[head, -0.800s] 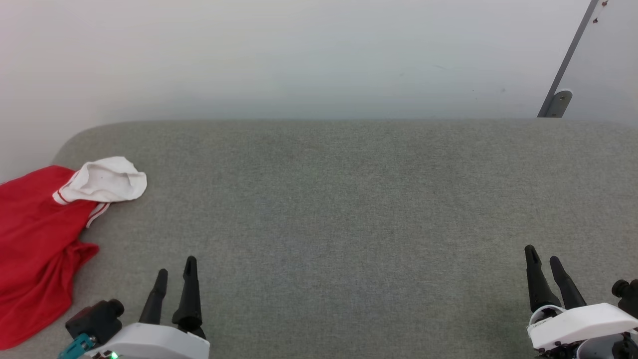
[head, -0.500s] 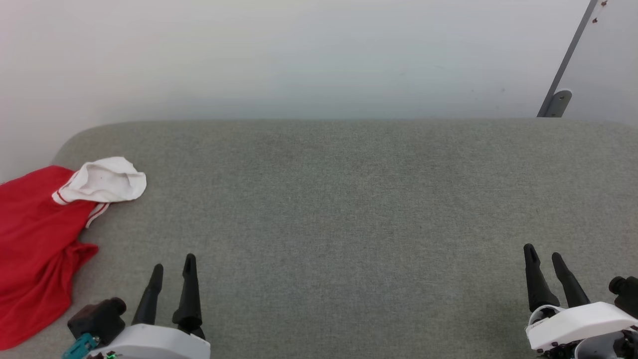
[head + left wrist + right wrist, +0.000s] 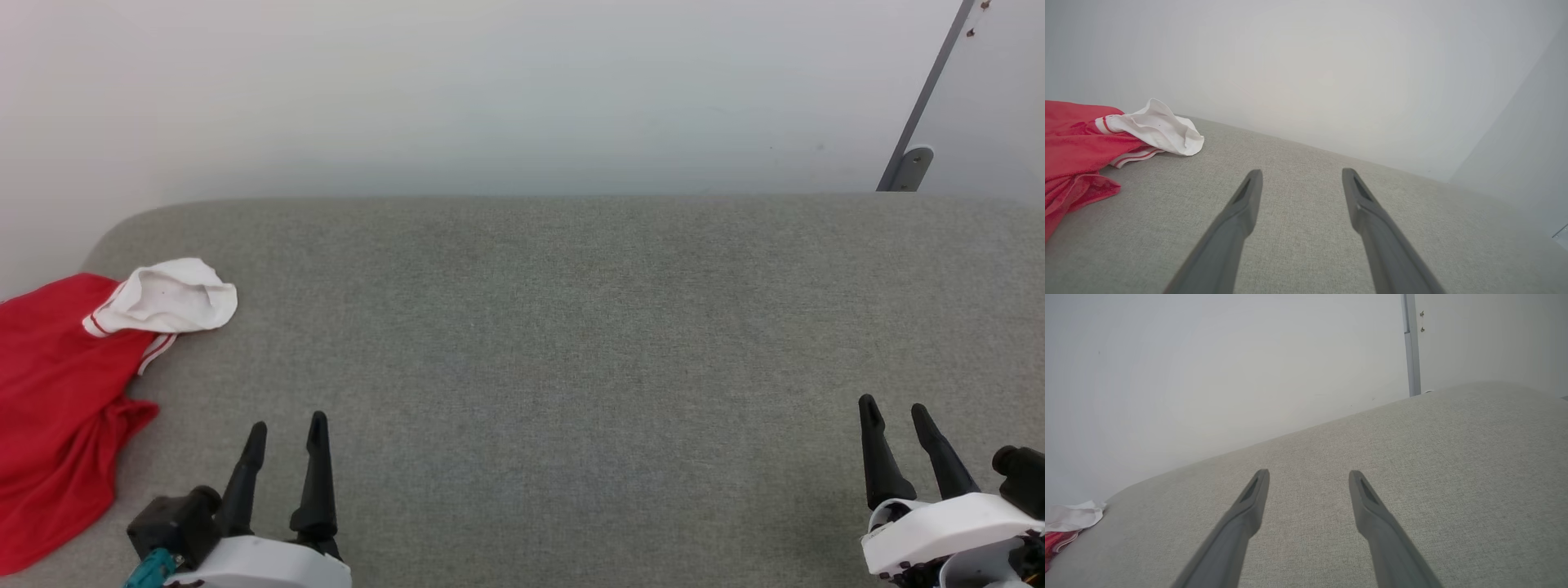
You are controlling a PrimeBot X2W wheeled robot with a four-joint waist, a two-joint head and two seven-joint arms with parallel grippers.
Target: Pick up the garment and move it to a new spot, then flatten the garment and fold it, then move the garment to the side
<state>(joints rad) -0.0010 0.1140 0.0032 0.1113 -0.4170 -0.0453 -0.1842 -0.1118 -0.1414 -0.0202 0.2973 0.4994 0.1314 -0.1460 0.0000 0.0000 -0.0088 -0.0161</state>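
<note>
The garment [image 3: 57, 392], red with a white sleeve [image 3: 167, 298] and striped trim, lies crumpled at the far left of the grey padded surface [image 3: 571, 343], running past the picture's left edge. My left gripper [image 3: 287, 425] stands open at the lower left, just right of the garment and apart from it, nothing between its fingers. In the left wrist view the garment [image 3: 1077, 151] lies left of the open left gripper [image 3: 1300, 173]. My right gripper [image 3: 891, 404] is open at the lower right, far from the cloth. The right wrist view has the right gripper [image 3: 1308, 473] open and the garment [image 3: 1065, 522] at the far left edge.
A white wall [image 3: 490, 90] rises behind the padded surface's far edge. A grey metal post with a bracket [image 3: 910, 159] stands at the back right. The surface's rounded left corner [image 3: 114, 233] sits just beyond the sleeve.
My left gripper has shifted slightly right and has turned a little. The right gripper's fingers are still fully open. The garment lies as before.
</note>
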